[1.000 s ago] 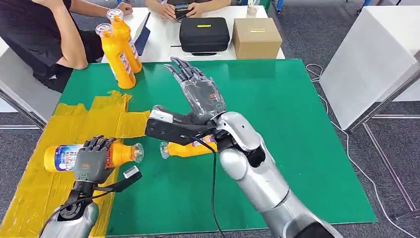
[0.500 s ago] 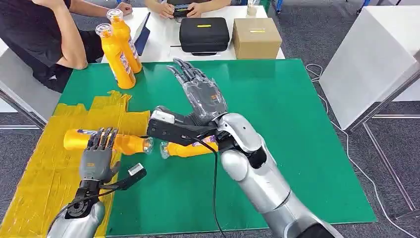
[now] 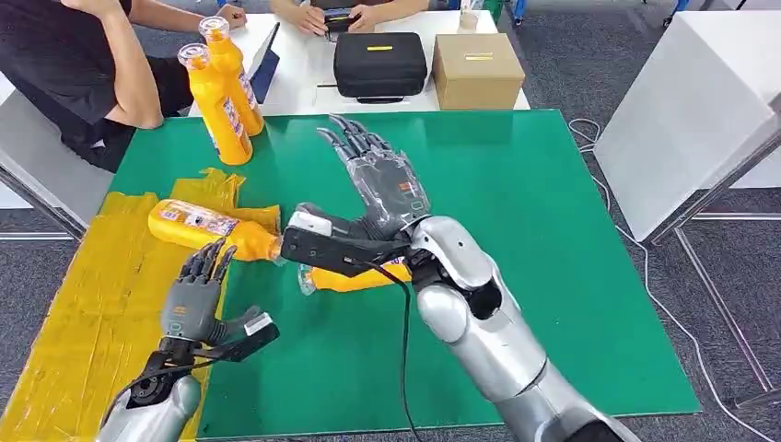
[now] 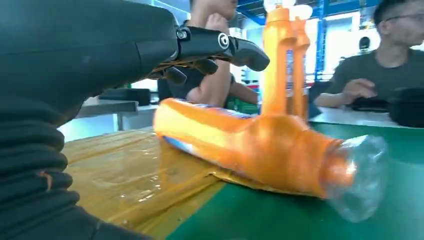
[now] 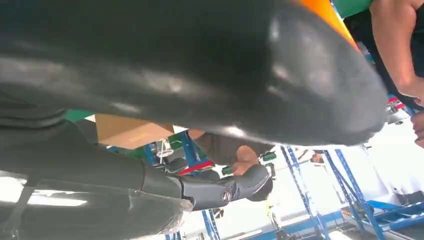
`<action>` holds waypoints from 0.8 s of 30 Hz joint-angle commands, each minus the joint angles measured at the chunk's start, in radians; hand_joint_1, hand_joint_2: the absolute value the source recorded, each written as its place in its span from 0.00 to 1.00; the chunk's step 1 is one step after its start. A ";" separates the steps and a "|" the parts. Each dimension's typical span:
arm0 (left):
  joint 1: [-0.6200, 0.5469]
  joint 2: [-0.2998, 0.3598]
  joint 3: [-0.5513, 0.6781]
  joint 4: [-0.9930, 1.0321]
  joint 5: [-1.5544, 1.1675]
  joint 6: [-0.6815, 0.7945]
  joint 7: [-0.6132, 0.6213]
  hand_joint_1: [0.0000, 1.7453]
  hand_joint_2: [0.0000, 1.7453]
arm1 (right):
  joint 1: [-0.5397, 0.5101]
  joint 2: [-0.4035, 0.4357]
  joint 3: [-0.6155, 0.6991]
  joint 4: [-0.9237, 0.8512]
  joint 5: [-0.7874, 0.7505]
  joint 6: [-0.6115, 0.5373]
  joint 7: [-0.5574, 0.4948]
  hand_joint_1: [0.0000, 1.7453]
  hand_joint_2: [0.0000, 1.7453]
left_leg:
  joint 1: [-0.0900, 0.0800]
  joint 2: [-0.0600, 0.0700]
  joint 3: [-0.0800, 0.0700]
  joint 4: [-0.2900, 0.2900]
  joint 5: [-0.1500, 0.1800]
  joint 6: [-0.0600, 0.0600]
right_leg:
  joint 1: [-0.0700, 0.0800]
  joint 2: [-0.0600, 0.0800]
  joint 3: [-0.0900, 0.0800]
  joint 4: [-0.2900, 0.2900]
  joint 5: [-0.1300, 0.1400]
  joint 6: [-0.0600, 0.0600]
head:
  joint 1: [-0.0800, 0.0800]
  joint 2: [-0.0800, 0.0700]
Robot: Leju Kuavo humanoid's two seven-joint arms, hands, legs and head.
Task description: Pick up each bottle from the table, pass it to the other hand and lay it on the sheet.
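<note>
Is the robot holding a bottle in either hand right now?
No. The left hand is open beside the lying bottle, and the right hand is open too.

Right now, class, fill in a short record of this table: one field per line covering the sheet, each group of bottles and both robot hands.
sheet: yellow sheet lies over the near-left part of the green table
bottle on sheet: orange bottle lies on its side, cap end past the sheet's edge
second lying bottle: another orange bottle lies on the green, partly hidden under the right arm
upright bottles: two bottles stand at the far-left corner
left hand: left hand open, beside the bottle, holding nothing
right hand: right hand open above the table, fingers spread
</note>
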 commanded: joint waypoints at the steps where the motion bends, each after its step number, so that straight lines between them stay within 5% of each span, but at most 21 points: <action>1: -0.032 -0.050 0.061 -0.086 0.574 -0.174 -0.195 0.00 0.00 | -0.012 -0.077 -0.001 0.043 -0.003 0.009 0.038 0.00 0.00 | 0.001 -0.004 0.003 0.001 -0.001 -0.003 | 0.001 -0.005 0.005 0.000 -0.002 -0.001 | 0.000 0.000; 3: 0.018 -0.035 0.057 -0.283 0.791 -0.308 -0.140 0.00 0.00 | -0.016 -0.095 -0.008 0.096 -0.024 0.020 0.022 0.00 0.00 | 0.003 -0.004 0.004 0.002 -0.003 -0.004 | 0.003 -0.005 0.006 0.000 -0.003 -0.001 | 0.000 0.000; 4: 0.048 -0.037 0.086 -0.404 1.000 -0.387 -0.140 0.00 0.00 | -0.021 -0.117 -0.004 0.138 -0.023 0.027 0.019 0.00 1.00 | 0.003 -0.002 0.002 0.002 -0.002 -0.003 | 0.003 -0.003 0.004 0.000 -0.002 -0.001 | 0.000 0.000; 11: 0.072 0.010 0.059 -0.474 1.041 -0.396 -0.089 0.00 0.00 | -0.023 -0.123 -0.009 0.181 -0.030 0.003 -0.012 0.00 1.00 | 0.002 0.001 0.004 0.000 -0.003 -0.003 | 0.002 0.000 0.005 -0.001 -0.002 -0.001 | 0.000 0.000; 16: 0.053 0.042 0.091 -0.564 1.274 -0.441 -0.092 0.00 0.00 | -0.030 -0.185 0.026 0.303 -0.011 0.088 0.009 0.00 1.00 | 0.002 0.001 0.003 0.000 -0.002 -0.002 | 0.002 0.000 0.004 -0.001 0.000 -0.001 | 0.000 0.000; 24: 0.000 0.084 0.092 -0.454 1.386 -0.442 -0.071 0.00 0.00 | -0.004 -0.217 0.038 0.327 0.003 0.101 0.020 0.00 1.00 | 0.002 -0.001 0.004 0.000 -0.001 -0.003 | 0.001 -0.002 0.005 -0.001 -0.001 -0.001 | 0.000 0.000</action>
